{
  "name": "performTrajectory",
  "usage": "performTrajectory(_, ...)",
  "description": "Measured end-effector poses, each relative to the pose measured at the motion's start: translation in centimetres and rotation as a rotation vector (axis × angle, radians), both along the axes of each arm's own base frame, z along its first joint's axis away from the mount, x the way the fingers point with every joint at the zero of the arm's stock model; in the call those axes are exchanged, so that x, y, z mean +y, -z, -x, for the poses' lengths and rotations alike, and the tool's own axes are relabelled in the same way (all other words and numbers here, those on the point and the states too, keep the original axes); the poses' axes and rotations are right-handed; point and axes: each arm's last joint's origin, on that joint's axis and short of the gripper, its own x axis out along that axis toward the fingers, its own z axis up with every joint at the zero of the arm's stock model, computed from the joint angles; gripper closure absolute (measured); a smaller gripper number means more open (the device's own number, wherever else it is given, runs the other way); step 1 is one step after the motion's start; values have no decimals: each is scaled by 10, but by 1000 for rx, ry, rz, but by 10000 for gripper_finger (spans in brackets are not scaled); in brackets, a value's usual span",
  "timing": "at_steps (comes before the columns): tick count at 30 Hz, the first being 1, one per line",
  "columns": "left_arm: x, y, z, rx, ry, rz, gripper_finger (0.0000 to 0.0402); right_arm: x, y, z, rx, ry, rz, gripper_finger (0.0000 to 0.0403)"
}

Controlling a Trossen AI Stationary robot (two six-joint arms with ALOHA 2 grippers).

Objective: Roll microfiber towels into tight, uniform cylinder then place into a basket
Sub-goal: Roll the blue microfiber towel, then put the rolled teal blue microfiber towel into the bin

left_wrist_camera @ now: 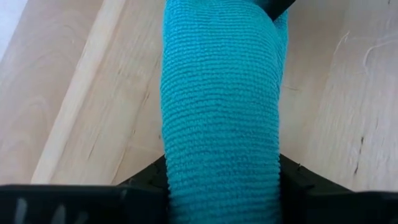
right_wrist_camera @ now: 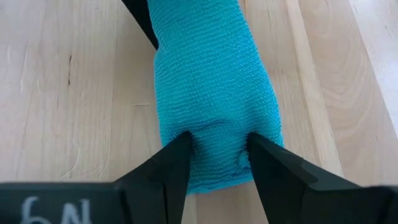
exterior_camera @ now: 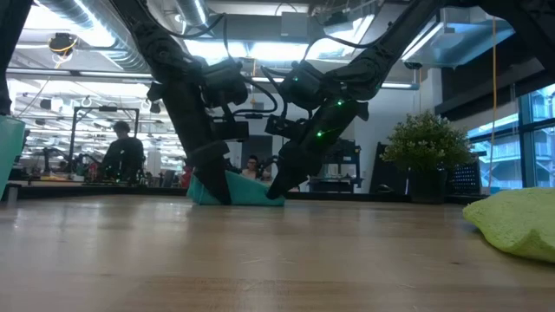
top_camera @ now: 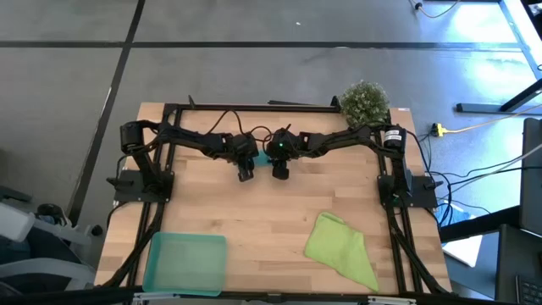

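Note:
The teal towel (exterior_camera: 232, 189) is a rolled-up bundle at the table's far middle, stretched between my two grippers; it also shows in the left wrist view (left_wrist_camera: 221, 93) and the right wrist view (right_wrist_camera: 214, 81). My left gripper (top_camera: 246, 173) is shut on its left end and my right gripper (top_camera: 279, 168) on its right end. The lime towel (top_camera: 343, 246) lies crumpled on the table at the near right. The basket (top_camera: 186, 263) sits at the near left, nothing showing in it. My left gripper pinches the roll's left end (left_wrist_camera: 186, 174) between its two fingers (left_wrist_camera: 144, 182), one on each side of the bundle. The fingers come slanting down from the table's left and lie along the roll. The roll runs on to the other gripper, low at the table. My right gripper pinches the roll's right end (right_wrist_camera: 217, 155) between its two fingertips (right_wrist_camera: 180, 152), and the cloth is dented in between them. The fingers come slanting down from the table's right and lie along the roll. A short bit of the end sticks out behind the fingertips.
A bushy potted plant (top_camera: 365, 102) stands at the far right corner. The arms' bases and black frame rails (top_camera: 152, 220) run along both side edges. Bare wood lies across the table's middle and near part between the basket and the lime towel.

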Motion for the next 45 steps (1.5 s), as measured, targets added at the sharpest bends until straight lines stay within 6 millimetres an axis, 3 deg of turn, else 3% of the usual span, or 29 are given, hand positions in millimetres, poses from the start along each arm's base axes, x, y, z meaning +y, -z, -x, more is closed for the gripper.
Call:
performTrajectory(4, 0, 0, 0, -3, 3, 9, 287, 0, 0, 0, 0, 0, 0, 240)
performTrajectory(9, 0, 0, 0, -1, 8, 8, 373, 0, 0, 0, 0, 0, 0, 240)
performTrajectory(11, 0, 0, 0, 0, 7, 9, 387, 0, 0, 0, -7, 0, 2, 240)
performTrajectory(20, -2, -4, 4, 13, 8, 14, 388, 0, -15, -1, -60, 19, -2, 240)
performTrajectory(31, -11, -31, 22, 62, 2, 2, 388, 18, -84, 19, -119, -23, 25, 240)
performTrajectory(39, -40, -67, 41, 67, 27, -21, 388, 49, -114, 38, -53, 9, 150, 240)
performTrajectory(45, -77, -93, 61, 41, 39, 32, 388, 76, -123, 43, -41, -25, 184, 240)
